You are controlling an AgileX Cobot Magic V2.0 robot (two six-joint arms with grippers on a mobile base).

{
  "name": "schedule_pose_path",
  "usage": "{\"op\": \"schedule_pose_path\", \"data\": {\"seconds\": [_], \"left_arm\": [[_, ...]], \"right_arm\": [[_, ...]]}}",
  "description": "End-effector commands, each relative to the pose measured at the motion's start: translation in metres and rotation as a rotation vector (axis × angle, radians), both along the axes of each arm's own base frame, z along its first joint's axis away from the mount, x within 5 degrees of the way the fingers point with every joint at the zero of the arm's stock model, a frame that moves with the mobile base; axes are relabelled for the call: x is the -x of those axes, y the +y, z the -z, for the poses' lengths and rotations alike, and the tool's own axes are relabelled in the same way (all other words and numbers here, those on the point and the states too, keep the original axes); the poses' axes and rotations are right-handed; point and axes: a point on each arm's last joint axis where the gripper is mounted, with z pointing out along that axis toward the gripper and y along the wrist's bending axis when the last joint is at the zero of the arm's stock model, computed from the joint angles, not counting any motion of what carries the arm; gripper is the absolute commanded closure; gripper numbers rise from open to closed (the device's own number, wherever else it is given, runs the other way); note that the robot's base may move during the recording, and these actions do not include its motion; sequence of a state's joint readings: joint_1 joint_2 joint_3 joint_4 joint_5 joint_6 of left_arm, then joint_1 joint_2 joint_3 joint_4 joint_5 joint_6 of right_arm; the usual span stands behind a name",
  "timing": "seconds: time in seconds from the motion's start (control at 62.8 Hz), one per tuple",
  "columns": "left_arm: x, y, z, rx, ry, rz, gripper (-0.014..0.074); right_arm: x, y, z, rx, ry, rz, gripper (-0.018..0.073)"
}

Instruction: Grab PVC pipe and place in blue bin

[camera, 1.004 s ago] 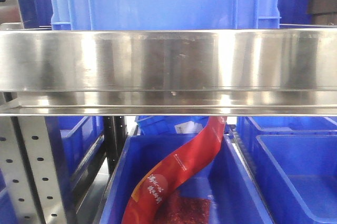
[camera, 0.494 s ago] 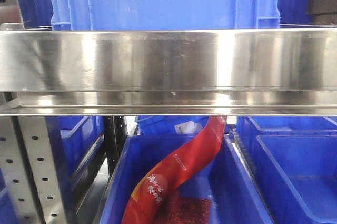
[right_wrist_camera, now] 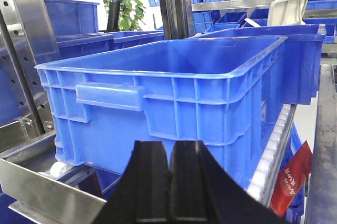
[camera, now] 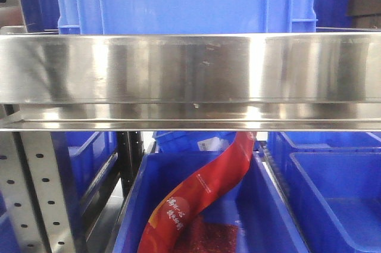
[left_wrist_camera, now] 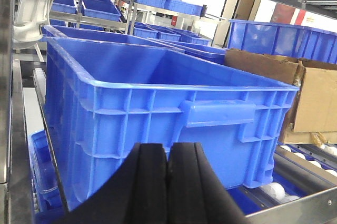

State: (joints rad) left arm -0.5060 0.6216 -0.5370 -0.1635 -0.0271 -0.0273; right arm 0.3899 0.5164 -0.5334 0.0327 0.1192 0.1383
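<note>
The PVC pipe is out of view in every frame. A big blue bin (camera: 184,0) stands on the steel roller shelf (camera: 190,74), and what I can see of its inside holds nothing. In the left wrist view the blue bin (left_wrist_camera: 158,92) fills the frame, and my left gripper (left_wrist_camera: 168,150) hangs just in front of its near wall. Its black jaws are pressed together with nothing between them. My right gripper (right_wrist_camera: 170,147) faces the blue bin (right_wrist_camera: 174,81) from the other side, also shut and holding nothing.
Below the shelf, a lower blue bin (camera: 268,205) holds a red packet (camera: 202,193), with more blue bins at either side. A cardboard box (left_wrist_camera: 310,97) stands right of the bin. A white plastic object (left_wrist_camera: 29,16) sits behind it. White rollers (right_wrist_camera: 274,139) line the shelf.
</note>
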Motion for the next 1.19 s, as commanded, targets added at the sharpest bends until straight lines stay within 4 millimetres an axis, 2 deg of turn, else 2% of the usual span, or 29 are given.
{"op": "schedule_pose_path", "data": {"seconds": [0.0,0.112,0.382,0.621,0.813,1.179], "left_arm": [[0.001,0.000,-0.002,0.017,-0.014,0.002,0.0707],[0.001,0.000,-0.002,0.017,-0.014,0.002,0.0707],[0.001,0.000,-0.002,0.017,-0.014,0.002,0.0707],[0.001,0.000,-0.002,0.017,-0.014,0.002,0.0707],[0.002,0.001,-0.002,0.019,-0.017,0.002,0.0707],[0.002,0.001,-0.002,0.018,-0.015,0.002,0.0707]], "right_arm": [[0.004,-0.002,0.003,0.004,-0.038,0.002,0.0727],[0.011,-0.009,0.018,-0.004,-0.060,0.045,0.0727],[0.032,-0.037,0.085,0.064,-0.052,0.314,0.0727],[0.047,-0.046,0.133,0.066,-0.071,0.455,0.0727],[0.047,-0.048,0.134,0.145,-0.074,0.479,0.0727],[0.047,-0.047,0.132,0.130,-0.094,0.478,0.0727]]}}
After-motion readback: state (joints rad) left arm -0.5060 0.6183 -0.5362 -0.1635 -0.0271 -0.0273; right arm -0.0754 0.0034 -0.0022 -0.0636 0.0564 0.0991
